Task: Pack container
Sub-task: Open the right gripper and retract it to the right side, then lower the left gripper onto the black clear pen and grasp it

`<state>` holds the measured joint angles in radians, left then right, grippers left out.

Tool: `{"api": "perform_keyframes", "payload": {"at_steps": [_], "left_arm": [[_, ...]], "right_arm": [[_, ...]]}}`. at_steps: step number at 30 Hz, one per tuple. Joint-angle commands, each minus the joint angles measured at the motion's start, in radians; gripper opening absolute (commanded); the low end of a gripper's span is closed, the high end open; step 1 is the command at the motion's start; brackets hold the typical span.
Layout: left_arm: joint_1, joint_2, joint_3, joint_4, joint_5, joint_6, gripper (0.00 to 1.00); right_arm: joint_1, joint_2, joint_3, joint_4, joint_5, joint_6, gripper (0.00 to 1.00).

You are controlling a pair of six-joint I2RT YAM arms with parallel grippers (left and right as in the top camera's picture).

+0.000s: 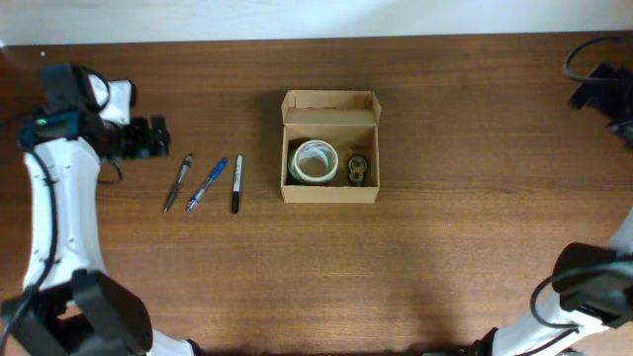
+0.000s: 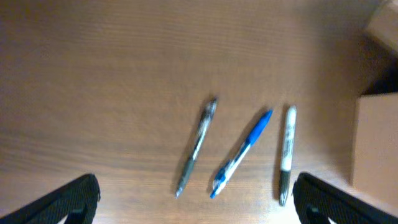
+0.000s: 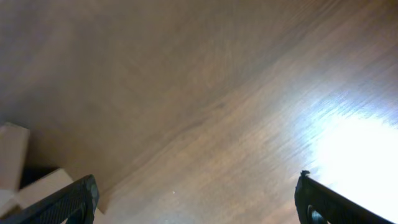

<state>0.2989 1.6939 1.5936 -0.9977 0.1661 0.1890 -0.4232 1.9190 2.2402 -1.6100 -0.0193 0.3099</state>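
Left gripper [image 2: 194,186]: fingers spread, empty.
Right gripper [image 3: 196,186]: fingers spread, empty.
Grey pen [image 2: 196,146]: you should pinch it mid-barrel, crosswise.
Container [image 1: 329,193]: lid open.

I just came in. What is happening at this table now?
Two robot arms are packing an open cardboard box: a tape roll and a smaller dark item lie inside. A grey pen, a blue pen and a black marker lie on the table left of it. The left gripper hovers open beside them; the right gripper, also open, is far away. Neither holds anything.
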Motion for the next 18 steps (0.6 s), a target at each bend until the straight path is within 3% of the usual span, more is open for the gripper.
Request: {"api": "perform_keyframes", "payload": {"at_steps": [1, 8, 18], "left_arm": [[0.003, -0.105, 0.114, -0.041, -0.031, 0.042, 0.99], [0.003, -0.114, 0.114, -0.053, -0.088, 0.154, 1.0], [-0.017, 0.109, 0.114, -0.071, -0.116, 0.241, 0.98]], "right_arm": [[-0.003, -0.009, -0.109, 0.026, -0.041, -0.002, 0.99], [-0.003, -0.009, -0.283, 0.063, -0.041, -0.003, 0.99], [-0.003, -0.009, -0.316, 0.063, -0.041, -0.003, 0.99]]}}
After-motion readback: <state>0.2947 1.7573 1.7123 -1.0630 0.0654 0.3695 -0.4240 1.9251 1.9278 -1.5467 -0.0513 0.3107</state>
